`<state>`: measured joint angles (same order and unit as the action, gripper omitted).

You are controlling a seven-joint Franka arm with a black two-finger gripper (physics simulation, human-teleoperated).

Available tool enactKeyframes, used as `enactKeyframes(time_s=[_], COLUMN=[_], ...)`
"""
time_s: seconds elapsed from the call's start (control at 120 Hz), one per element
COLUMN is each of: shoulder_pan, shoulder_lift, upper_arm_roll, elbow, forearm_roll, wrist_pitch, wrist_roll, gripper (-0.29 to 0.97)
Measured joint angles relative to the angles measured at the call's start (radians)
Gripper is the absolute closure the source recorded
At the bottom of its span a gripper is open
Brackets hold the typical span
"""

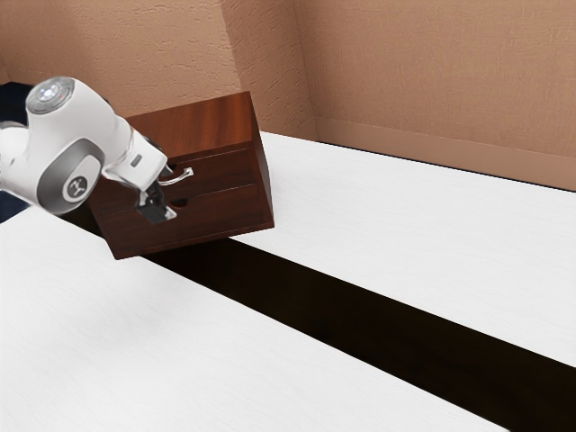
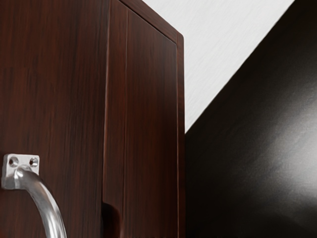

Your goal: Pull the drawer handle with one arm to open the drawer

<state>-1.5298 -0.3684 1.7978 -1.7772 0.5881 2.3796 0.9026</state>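
A white robot arm (image 1: 72, 153) reaches the front of a dark wooden cabinet (image 1: 202, 126), which stands at the far corner of a white table (image 1: 405, 216), near a tan wall (image 1: 432, 63). Its black gripper (image 1: 156, 211) hangs close to the cabinet's front, just below the curved metal handle (image 1: 177, 176) of the upper drawer (image 1: 220, 171). Whether the gripper is spread or closed cannot be told. The upper drawer's front looks level with the lower drawer (image 1: 225, 211) beneath it. From the cabinet's foot a dark strip (image 1: 378, 333) runs across the table. In the wrist view, the handle (image 2: 37, 198) curves out from a screwed plate (image 2: 20, 166) on the cabinet's wood front (image 2: 59, 74).
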Motion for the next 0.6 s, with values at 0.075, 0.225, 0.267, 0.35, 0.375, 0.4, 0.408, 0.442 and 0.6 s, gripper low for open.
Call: enactKeyframes(time_s=[0.075,0.225,0.267,0.35,0.375,0.4,0.408,0.442,0.6], shoulder_pan=[-0.016,-0.043,-0.068,-0.102,-0.110,-0.118,-0.122,-0.139,-0.182], shoulder_lift=[0.000,-0.001,-0.003,-0.017,-0.021,-0.024,-0.024,-0.028,-0.041], upper_arm_roll=[0.019,0.039,0.071,0.115,0.121,0.127,0.130,0.146,0.183], elbow=[0.010,0.032,0.034,0.038,0.042,0.045,0.045,0.048,0.051], forearm_roll=[0.008,0.025,0.029,0.035,0.038,0.040,0.041,0.044,0.056], wrist_pitch=[0.001,0.009,0.010,0.013,0.013,0.014,0.014,0.015,0.016], wrist_roll=[-0.010,-0.028,-0.033,-0.042,-0.044,-0.047,-0.048,-0.051,-0.067], gripper=[0.00,0.00,0.00,0.00,0.00,0.00,0.00,0.00,0.00])
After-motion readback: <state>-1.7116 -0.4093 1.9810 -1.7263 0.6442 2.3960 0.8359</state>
